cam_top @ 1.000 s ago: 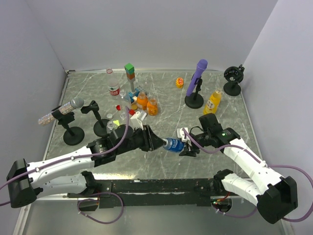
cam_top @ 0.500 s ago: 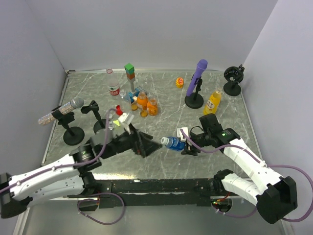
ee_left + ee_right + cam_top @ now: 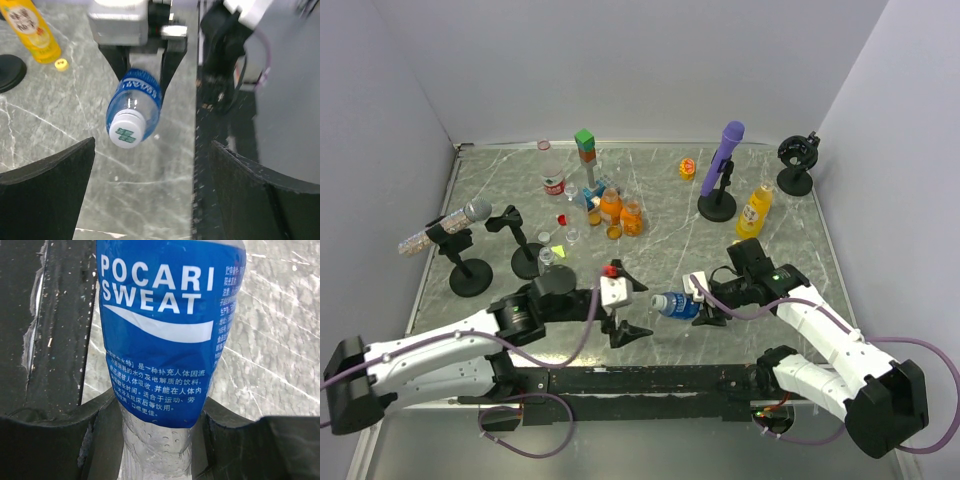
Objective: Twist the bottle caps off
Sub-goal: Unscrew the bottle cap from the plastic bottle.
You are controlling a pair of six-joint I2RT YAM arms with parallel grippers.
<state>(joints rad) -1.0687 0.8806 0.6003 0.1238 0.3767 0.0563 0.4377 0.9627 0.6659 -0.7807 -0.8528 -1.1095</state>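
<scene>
Left gripper [image 3: 636, 307] has backed off toward 9 o'clock, jaws wide, empty; white cap [image 3: 125, 135] still sits on the bottle [image 3: 141, 95] clamped by right gripper [image 3: 706, 304]: another twist likely

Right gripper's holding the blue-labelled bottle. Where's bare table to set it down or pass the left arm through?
The table is bare between the orange bottles and the purple microphone, just beyond the blue-labelled bottle in the right gripper. A patch lies back-left, beside the red-labelled bottle. Crowded: around the green and orange blocks and the black stands on the left.
</scene>
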